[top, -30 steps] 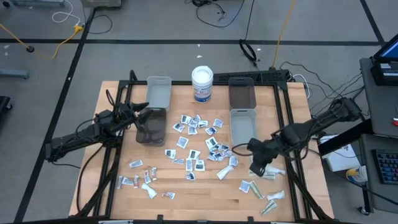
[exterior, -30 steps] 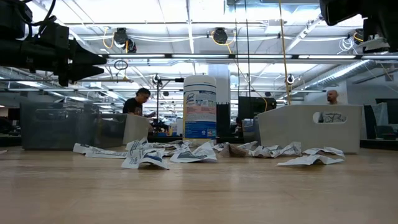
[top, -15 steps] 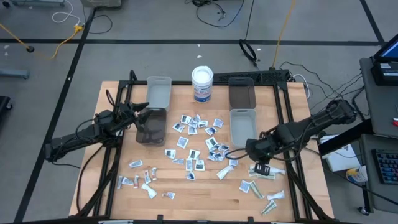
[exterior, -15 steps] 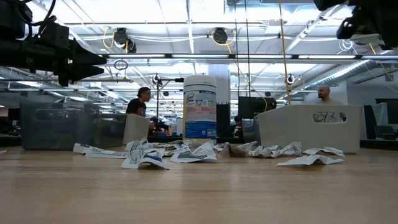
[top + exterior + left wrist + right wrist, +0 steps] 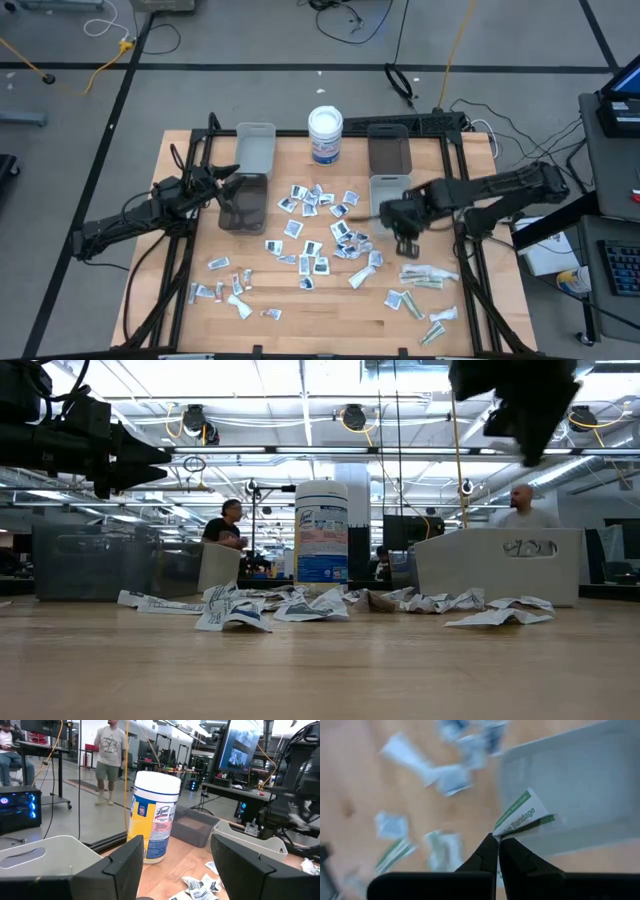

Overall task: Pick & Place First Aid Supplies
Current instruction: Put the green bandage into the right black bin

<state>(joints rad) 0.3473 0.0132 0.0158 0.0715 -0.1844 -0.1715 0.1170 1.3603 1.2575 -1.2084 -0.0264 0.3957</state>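
Many small first aid packets lie scattered on the wooden table; longer pale sachets lie near the right. My right gripper hangs over the near end of the light grey bin, shut on a white packet with green print. My left gripper stays open and level at the left, above a dark clear bin; nothing is between its fingers. My right gripper pinches the middle of the green-printed packet between its two fingertips. The fingers come from above, pointing steeply down. The packet sticks out past the fingertips, lifted clear of the table, over the bin's near wall.
A white round tub with a blue label stands at the far middle. A light bin and a dark bin sit along the far edge. People show in the room behind the table.
My right gripper has carried the packet from the sachets at the near right toward the far edge, over the grey bin's near end. Its wrist has rolled and tipped on the way, and it has stayed shut.
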